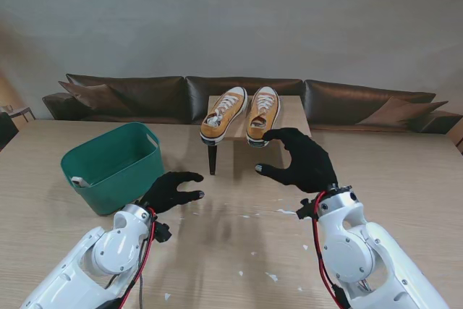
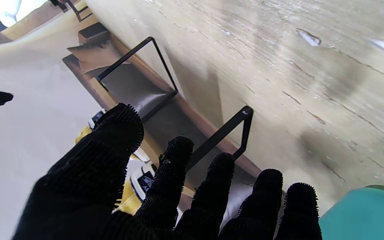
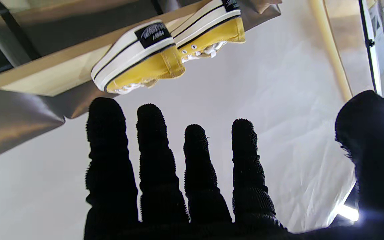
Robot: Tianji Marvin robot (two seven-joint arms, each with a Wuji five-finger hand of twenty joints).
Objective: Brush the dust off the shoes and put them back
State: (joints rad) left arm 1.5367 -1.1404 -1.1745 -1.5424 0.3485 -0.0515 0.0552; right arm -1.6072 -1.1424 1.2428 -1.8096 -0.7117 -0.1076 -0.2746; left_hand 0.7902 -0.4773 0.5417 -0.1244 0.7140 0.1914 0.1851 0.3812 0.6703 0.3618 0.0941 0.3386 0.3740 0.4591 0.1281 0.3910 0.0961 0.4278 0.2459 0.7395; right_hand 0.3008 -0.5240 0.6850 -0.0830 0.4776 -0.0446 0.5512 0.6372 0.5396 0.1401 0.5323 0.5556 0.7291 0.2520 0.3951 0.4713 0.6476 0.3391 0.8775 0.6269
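Observation:
Two yellow canvas shoes with white laces and soles stand side by side on a small wooden rack (image 1: pixel 293 117) at the table's far middle: the left shoe (image 1: pixel 224 113) and the right shoe (image 1: pixel 262 114), heels toward me. The right wrist view shows both heels (image 3: pixel 138 56) (image 3: pixel 208 26) at the rack's edge. My right hand (image 1: pixel 302 159), in a black glove, hovers open just short of the right shoe's heel, fingers spread. My left hand (image 1: pixel 170 192) is open too, low over the table, nearer to me than the rack's black leg (image 1: pixel 212 160). No brush is visible.
A green plastic tub (image 1: pixel 114 164) stands on the left of the table, close to my left hand. White scraps (image 1: pixel 271 276) lie scattered on the wood near me. A brown sofa (image 1: pixel 347 100) runs behind the table.

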